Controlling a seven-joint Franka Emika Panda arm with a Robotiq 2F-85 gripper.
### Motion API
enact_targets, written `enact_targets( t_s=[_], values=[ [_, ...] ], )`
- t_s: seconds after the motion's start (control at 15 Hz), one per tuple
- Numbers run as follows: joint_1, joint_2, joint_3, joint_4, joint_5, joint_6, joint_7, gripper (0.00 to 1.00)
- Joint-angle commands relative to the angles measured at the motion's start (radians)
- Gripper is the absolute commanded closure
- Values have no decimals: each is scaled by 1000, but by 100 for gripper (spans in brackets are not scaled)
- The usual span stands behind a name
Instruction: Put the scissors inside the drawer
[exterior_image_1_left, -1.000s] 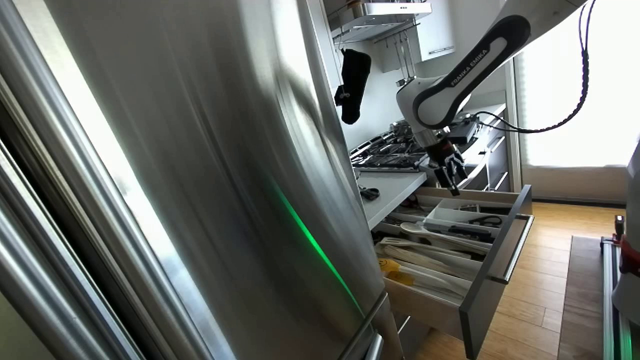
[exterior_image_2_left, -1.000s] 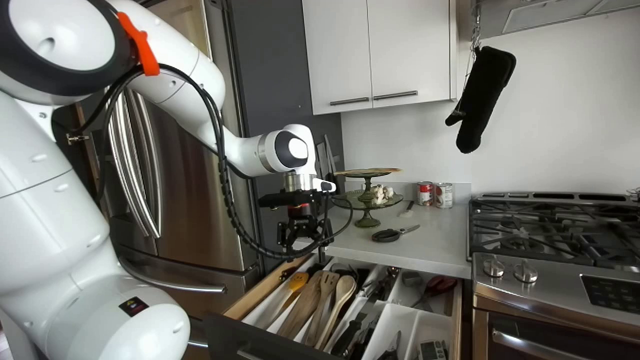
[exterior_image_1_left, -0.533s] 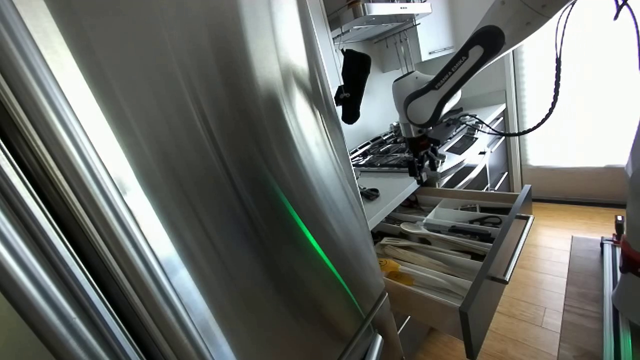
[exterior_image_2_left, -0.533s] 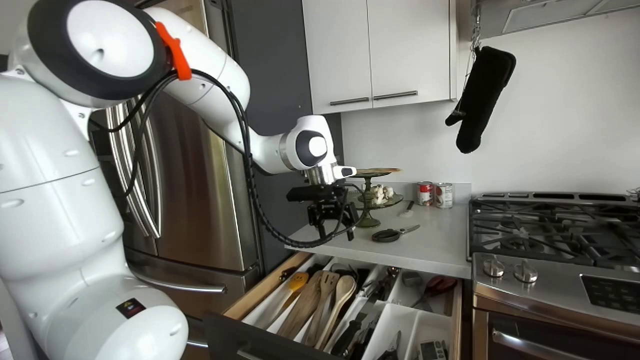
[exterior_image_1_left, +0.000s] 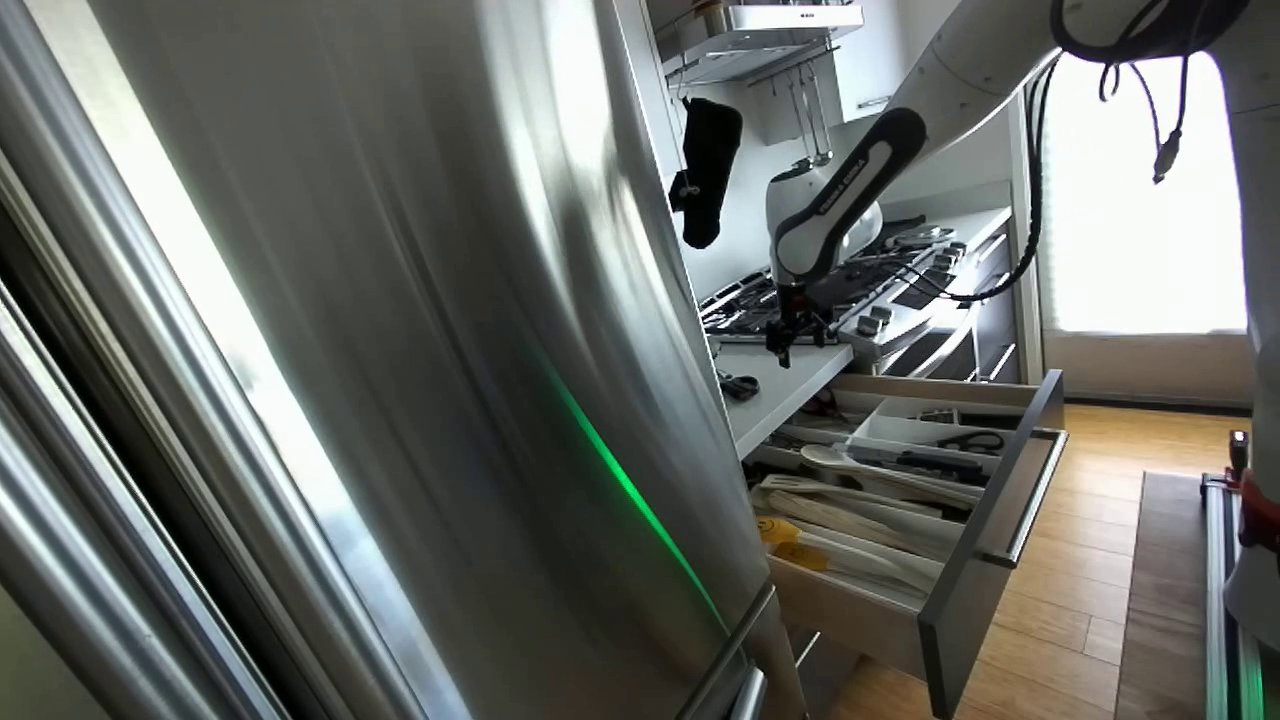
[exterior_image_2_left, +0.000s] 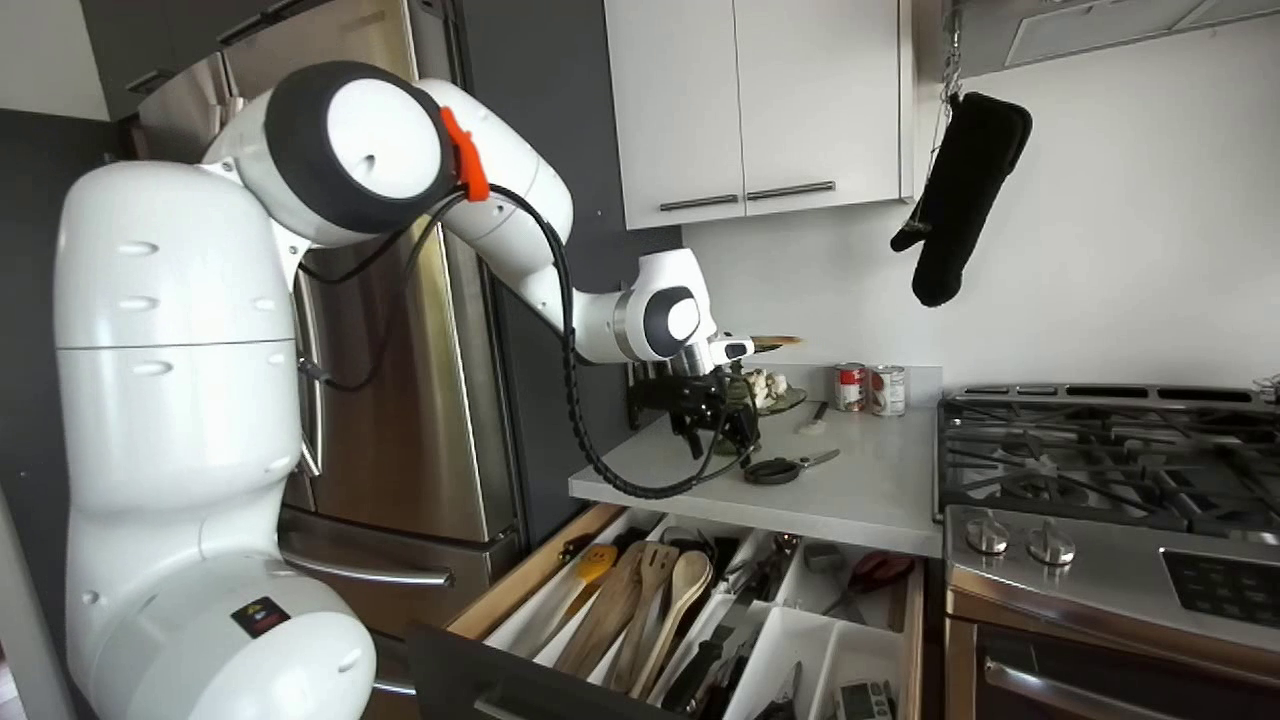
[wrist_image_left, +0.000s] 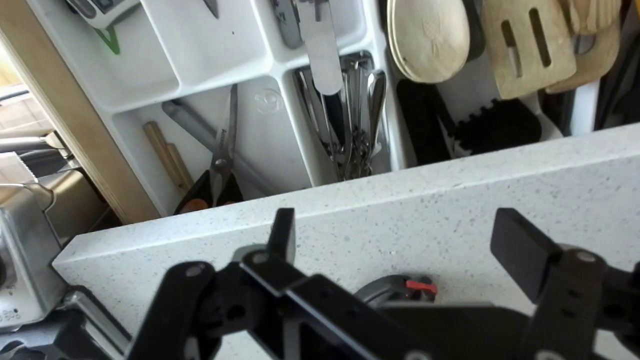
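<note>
The black-handled scissors lie on the pale counter, in both exterior views (exterior_image_1_left: 738, 386) (exterior_image_2_left: 772, 471). In the wrist view only part of the dark handle (wrist_image_left: 382, 287) with a red piece shows; my gripper's body hides the rest. My gripper (wrist_image_left: 395, 232) is open and empty, with its fingers wide apart above the counter. In both exterior views the gripper (exterior_image_1_left: 797, 347) (exterior_image_2_left: 722, 452) hangs tilted above the counter, close to the scissors and not touching them. The drawer (exterior_image_1_left: 990, 570) is pulled out, with a dark grey front and a divided white tray; it also shows in an exterior view (exterior_image_2_left: 545, 568).
Red-handled scissors (exterior_image_2_left: 880, 570) (wrist_image_left: 222, 160), wooden spoons (exterior_image_2_left: 683, 600) and other utensils lie in the drawer tray. A green tiered stand with garlic (exterior_image_2_left: 768, 390) is partly behind the gripper. Tins (exterior_image_2_left: 850, 388), a knife (exterior_image_2_left: 815, 420), the stove (exterior_image_2_left: 1050, 480) and the fridge (exterior_image_1_left: 420, 350) are nearby.
My gripper has moved from above the drawer to over the counter, closer to the scissors, and its tilt has changed. The scissors and drawer have not moved.
</note>
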Motion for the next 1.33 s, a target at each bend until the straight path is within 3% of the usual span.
enact_targets(
  t_s=[0.0,0.13,0.2,0.8,1.27],
  values=[
    [1,131,-19,96,35,108,65,0],
    [3,189,-31,139,59,159,105,0],
    [9,124,-28,85,42,122,61,0],
    [11,184,-38,138,54,148,92,0],
    [5,307,-55,260,77,209,124,0]
  ],
)
